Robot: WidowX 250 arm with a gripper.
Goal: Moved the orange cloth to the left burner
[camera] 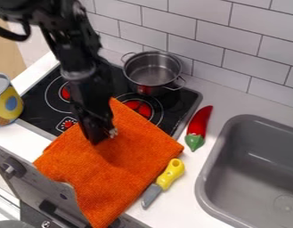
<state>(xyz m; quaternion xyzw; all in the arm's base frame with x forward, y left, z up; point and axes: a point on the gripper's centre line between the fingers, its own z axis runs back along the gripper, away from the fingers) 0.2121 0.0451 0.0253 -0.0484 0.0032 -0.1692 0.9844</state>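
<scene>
Cloth (128,178) spills over the front edge of the stove (36,101) and droops past the counter (187,196), its far corner reaching the front of the right burner (138,107). The left burner (65,92) is bare, so I'd call the job undone: the cloth needs to go back and left onto that ring. The gripper (103,136) is down at the cloth's upper part; whether it has a pinch of fabric or is merely touching, I can't tell.

The cloth looks soft, nubbly and thick, roughly four-sided, with a shallow fold in the middle. Around it are harder surfaces: smooth black stovetop, shiny round metal pot (152,71), and, beside its right edge, a knife (163,182) with a rounded yellow handle.
</scene>
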